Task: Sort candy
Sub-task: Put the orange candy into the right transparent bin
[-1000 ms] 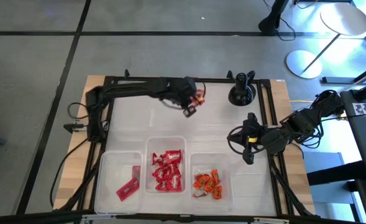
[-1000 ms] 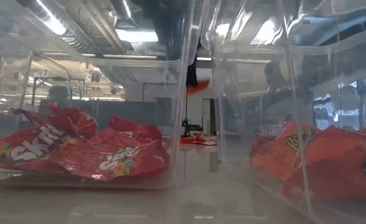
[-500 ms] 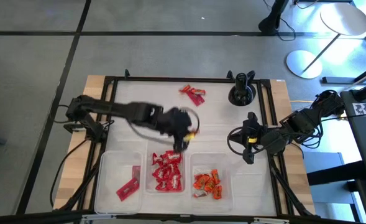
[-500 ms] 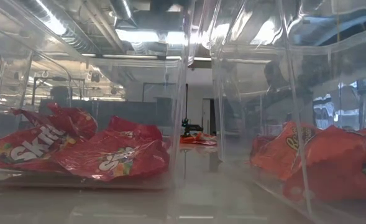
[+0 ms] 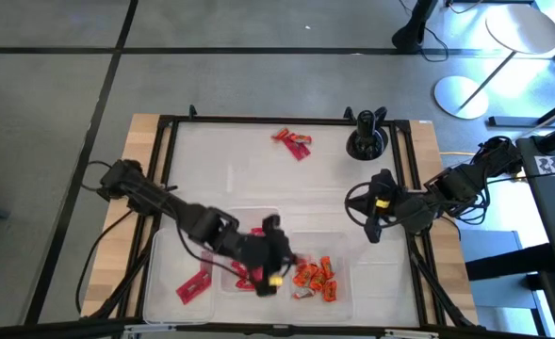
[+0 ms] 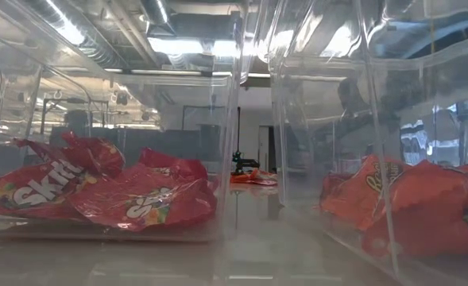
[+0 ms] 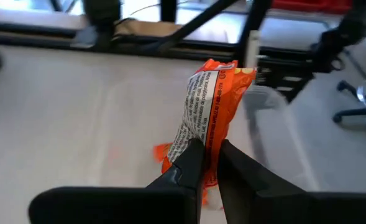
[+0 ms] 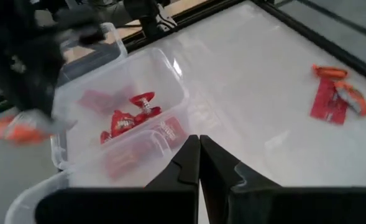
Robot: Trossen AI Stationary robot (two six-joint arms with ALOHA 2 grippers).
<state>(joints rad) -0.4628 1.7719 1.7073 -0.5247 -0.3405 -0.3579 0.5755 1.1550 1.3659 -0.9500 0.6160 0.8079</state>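
- Now the left gripper (image 5: 279, 268), clamped on an orange packet (image 7: 210, 106), has swung from the far table to the bins (image 5: 338, 240).
- Right gripper (image 5: 375, 229) waits shut; 1 small pile of candy (image 5: 293, 142) remains unsorted.

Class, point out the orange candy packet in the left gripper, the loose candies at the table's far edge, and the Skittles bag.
orange candy packet (image 7: 212, 102), left wrist view, printed wrapper face.
loose candies (image 5: 293, 142), high view, pile's middle.
Skittles bag (image 6: 35, 191), low view, white lettering.
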